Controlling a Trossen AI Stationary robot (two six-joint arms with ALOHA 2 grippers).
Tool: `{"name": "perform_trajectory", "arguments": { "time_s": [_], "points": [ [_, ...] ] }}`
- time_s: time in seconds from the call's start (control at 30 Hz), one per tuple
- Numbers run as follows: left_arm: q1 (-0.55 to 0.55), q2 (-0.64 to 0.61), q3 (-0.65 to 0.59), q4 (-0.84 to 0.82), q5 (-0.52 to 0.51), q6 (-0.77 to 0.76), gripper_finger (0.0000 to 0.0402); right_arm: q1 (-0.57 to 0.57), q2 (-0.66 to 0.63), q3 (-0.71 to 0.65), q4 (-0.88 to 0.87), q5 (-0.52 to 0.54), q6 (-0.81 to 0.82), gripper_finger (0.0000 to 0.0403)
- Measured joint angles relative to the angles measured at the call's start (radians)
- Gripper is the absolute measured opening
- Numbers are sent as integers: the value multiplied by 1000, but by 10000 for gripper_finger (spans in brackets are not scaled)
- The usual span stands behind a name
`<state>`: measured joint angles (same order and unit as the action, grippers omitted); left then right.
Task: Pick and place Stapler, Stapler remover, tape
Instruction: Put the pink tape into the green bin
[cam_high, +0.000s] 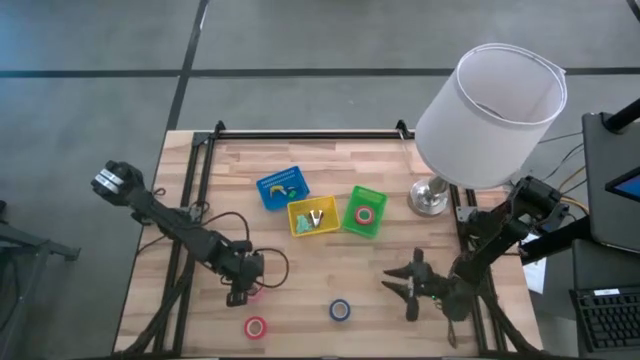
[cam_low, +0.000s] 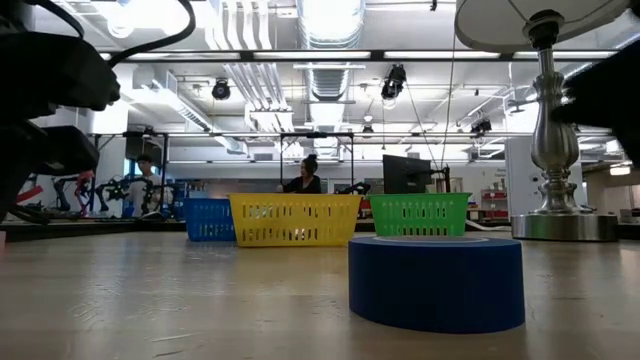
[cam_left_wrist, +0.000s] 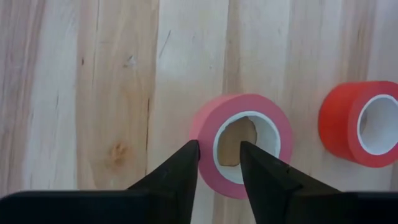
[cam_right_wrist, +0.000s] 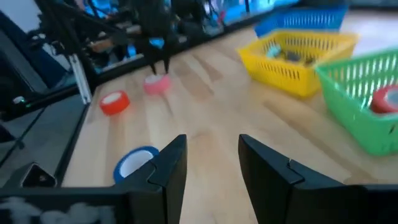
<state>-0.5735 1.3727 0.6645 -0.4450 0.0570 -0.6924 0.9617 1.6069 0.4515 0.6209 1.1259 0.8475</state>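
Note:
A pink tape roll (cam_left_wrist: 249, 106) lies flat on the wood, with a red tape roll (cam_left_wrist: 348, 130) beside it. My left gripper (cam_left_wrist: 219, 146) points down over the pink roll near the table's near-left part (cam_high: 240, 293). It is open, one finger in the centre hole and one outside the wall, and I see no touch. The blue tape roll (cam_high: 340, 310) lies flat near the near edge, close to the low camera (cam_low: 436, 282). Another red tape roll (cam_high: 365, 213) lies in the green bin. My right gripper (cam_high: 410, 285) is open, to the right of the blue roll (cam_right_wrist: 134, 163).
Three small bins stand mid-table: a blue bin (cam_high: 283, 188), a yellow bin (cam_high: 313, 217) and a green bin (cam_high: 350, 225), the first two holding small items. A lamp with a white shade (cam_high: 490, 115) stands on its base (cam_high: 430, 197) at the far right. Bare wood lies between the rolls.

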Motion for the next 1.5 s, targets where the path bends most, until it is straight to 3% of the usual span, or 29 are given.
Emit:
{"name": "perform_trajectory", "arguments": {
  "time_s": [0.23,0.5,0.67,0.8,0.97,1.13,1.33,1.5],
  "points": [
    [0,1,-29,19,-1,-2,79,107,-6,4,-1,211,-62,139],
    [3,2,4,41,-51,80,7,113,28,8,-4,239,-62,139],
    [23,5,77,64,-191,224,6,111,27,19,-3,239,-62,139],
    [56,5,134,70,-224,321,4,94,25,28,-2,238,-46,139],
    [84,4,203,-24,-164,294,22,56,25,38,-2,212,-54,139],
    [59,3,226,-177,-70,197,75,56,25,45,-3,153,-98,139],
    [1,57,173,-161,-49,167,153,56,25,46,-3,151,-99,139],
    [1,114,160,-97,-58,177,182,56,25,46,-4,151,-99,139]
  ]
}}
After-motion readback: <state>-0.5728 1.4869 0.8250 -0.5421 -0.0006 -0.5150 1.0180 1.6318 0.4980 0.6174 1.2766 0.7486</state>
